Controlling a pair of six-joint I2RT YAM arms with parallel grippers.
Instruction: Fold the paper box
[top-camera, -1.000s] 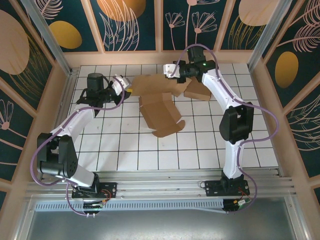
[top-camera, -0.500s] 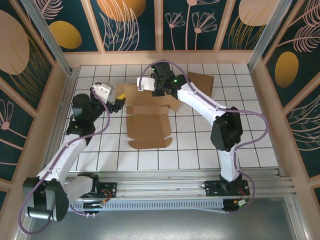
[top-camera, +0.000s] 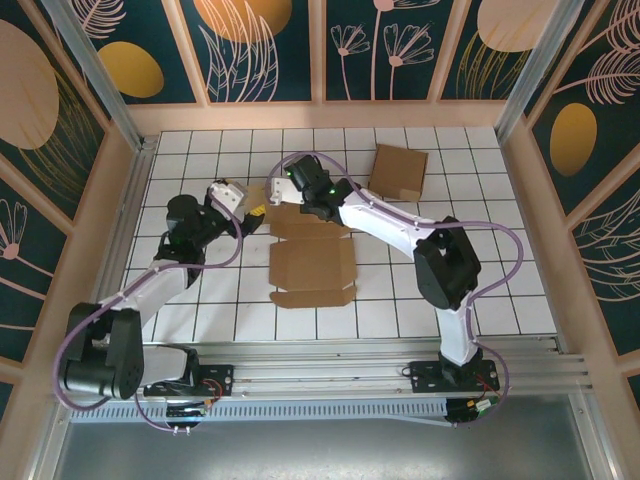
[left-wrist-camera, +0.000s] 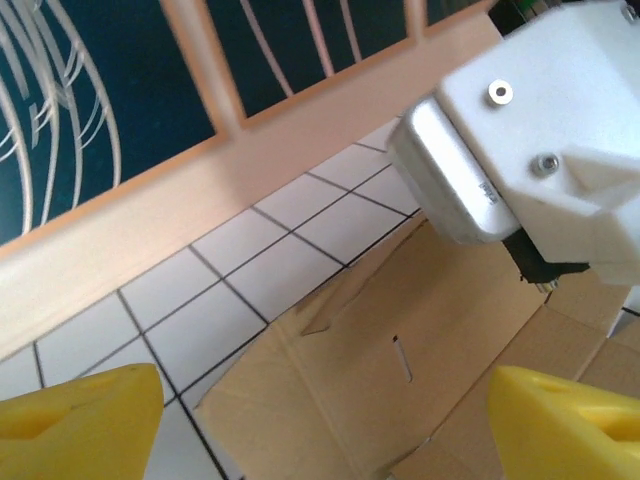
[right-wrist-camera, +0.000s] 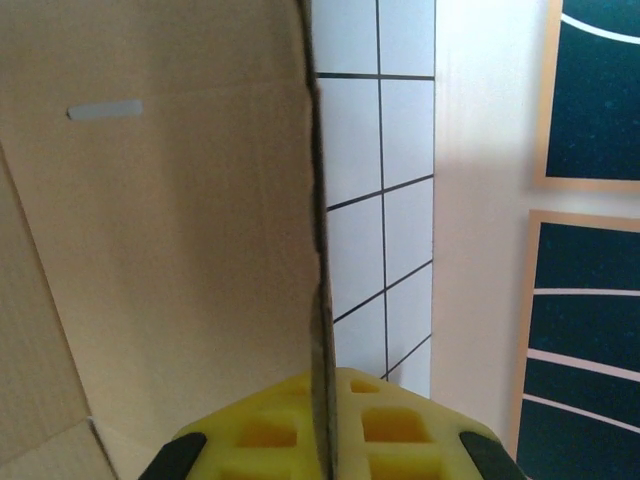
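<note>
Box (right-wrist-camera: 180, 200) cardboard is clamped in the right gripper (right-wrist-camera: 322, 432): its yellow pads (right-wrist-camera: 395, 425) are closed on the thin edge of one flap, seen edge-on, with brown sheet on one side of them and white tiled table (right-wrist-camera: 400, 120) on the other. The left gripper (left-wrist-camera: 320, 420) holds nothing; its yellow fingers (left-wrist-camera: 80, 415) stand wide apart, a flat slotted panel of the box lies just beyond them, and the right gripper's white body hangs over that panel. From above, both grippers meet at the far left corner of the box (top-camera: 312, 262), the left gripper (top-camera: 255, 208) just beside the right gripper (top-camera: 280, 195). The rest of the sheet lies unfolded on the table towards the arm bases. A second box (top-camera: 398, 170), looking closed, rests well apart, far to the right of the fingers
</note>
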